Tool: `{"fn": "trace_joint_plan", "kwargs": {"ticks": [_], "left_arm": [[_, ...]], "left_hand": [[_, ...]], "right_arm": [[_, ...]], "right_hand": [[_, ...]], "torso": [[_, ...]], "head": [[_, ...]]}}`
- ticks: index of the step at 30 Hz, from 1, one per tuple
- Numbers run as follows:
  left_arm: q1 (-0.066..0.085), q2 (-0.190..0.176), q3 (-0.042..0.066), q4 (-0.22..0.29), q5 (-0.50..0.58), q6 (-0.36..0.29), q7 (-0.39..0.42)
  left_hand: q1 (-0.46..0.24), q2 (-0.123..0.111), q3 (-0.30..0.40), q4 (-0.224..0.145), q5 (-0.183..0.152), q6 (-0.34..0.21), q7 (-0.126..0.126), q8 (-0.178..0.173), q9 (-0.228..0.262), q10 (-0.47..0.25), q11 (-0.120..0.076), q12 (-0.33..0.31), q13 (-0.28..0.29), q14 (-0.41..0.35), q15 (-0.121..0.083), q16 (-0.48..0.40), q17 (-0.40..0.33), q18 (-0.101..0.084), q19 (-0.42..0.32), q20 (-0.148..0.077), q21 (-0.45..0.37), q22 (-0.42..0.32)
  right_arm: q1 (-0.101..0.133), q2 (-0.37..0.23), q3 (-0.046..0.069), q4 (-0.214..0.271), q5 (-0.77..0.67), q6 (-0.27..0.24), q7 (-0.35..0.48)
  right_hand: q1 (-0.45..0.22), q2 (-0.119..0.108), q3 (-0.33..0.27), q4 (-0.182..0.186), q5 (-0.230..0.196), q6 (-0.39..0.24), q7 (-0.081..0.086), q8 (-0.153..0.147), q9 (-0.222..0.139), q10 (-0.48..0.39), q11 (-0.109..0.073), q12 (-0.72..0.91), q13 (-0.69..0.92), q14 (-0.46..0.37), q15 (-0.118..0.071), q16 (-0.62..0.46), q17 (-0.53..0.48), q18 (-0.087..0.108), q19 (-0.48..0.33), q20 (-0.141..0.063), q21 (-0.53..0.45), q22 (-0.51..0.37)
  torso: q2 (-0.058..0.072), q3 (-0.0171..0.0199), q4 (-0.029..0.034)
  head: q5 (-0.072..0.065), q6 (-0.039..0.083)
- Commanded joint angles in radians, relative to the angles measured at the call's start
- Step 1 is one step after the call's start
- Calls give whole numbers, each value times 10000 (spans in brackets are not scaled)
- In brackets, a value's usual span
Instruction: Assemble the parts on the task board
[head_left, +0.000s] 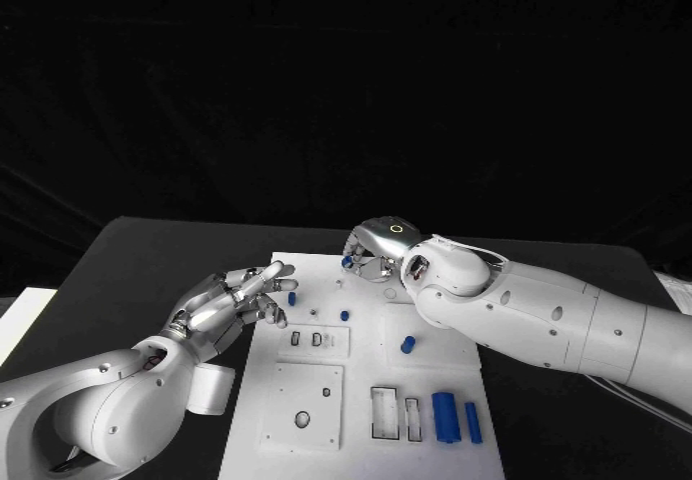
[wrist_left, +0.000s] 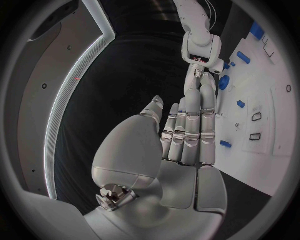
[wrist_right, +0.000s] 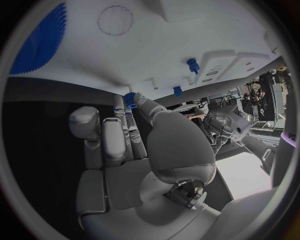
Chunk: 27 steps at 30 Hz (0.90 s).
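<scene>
At the bottom of the head view, near the lower right corner of the white board (head_left: 289, 420), two long blue cylinders (head_left: 446, 416) lie side by side, just beside two narrow rectangular slots (head_left: 385, 412). A little higher, right of the middle of the board, a short blue peg (head_left: 407, 344) lies alone.

At the left edge of the board the left hand (head_left: 231, 300) hovers with its fingers stretched out and slightly apart; it holds nothing. Just beside its fingertips a small blue pin (head_left: 291, 298) stands in the board.

Farthest away, at the upper edge of the board in the centre of the frame, the right hand (head_left: 378, 252) is bent down over the board. In the right wrist view a small blue gear-like piece (wrist_right: 129, 98) sits between its thumb and a finger, so this hand pinches it.

I judge that the step in hand is carrying this small piece to its seat on the far part of the board. The next move probably needs a careful lowering over the correct post, with the piece kept upright, before the fingers release it. Which post is meant, I cannot tell.
</scene>
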<state>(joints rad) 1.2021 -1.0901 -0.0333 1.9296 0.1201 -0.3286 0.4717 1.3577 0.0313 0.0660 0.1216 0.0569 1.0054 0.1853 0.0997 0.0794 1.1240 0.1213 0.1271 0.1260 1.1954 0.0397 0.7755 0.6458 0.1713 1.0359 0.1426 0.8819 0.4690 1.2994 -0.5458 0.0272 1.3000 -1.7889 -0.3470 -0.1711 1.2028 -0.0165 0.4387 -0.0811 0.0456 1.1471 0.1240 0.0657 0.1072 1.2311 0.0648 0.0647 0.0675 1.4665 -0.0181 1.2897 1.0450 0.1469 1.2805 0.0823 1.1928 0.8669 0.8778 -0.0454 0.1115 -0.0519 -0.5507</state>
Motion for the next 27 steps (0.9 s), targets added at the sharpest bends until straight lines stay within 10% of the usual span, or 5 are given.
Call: {"fn": "trace_joint_plan", "kwargs": {"ticks": [1,27], "left_arm": [[10,3,5,9,-62,77,56],[11,9,7,-1,-62,109,16]], "left_hand": [[59,66,1,-76,20,-7,51,-52,-15,-60,-13,-37,9,-79,20,-50,12,116,-70,33,48,10],[66,67,9,-91,18,-8,52,-61,-15,-65,-11,-43,13,-100,24,-71,10,119,-100,40,45,8]], "right_arm": [[-49,-37,-37,1,-156,325,-159],[-50,-11,-38,27,-140,80,-70]], "right_hand": [[61,-19,6,50,66,88,-15,18,120,-62,10,-18,1,245,8,32,-13,-179,-31,24,47,-3],[-9,-311,1,337,54,-28,30,-27,123,-171,44,-39,-3,227,32,44,-11,-166,-96,45,10,-77]], "torso": [[3,-5,-5],[25,-39,10]], "head": [[6,-21],[-33,-8]]}}
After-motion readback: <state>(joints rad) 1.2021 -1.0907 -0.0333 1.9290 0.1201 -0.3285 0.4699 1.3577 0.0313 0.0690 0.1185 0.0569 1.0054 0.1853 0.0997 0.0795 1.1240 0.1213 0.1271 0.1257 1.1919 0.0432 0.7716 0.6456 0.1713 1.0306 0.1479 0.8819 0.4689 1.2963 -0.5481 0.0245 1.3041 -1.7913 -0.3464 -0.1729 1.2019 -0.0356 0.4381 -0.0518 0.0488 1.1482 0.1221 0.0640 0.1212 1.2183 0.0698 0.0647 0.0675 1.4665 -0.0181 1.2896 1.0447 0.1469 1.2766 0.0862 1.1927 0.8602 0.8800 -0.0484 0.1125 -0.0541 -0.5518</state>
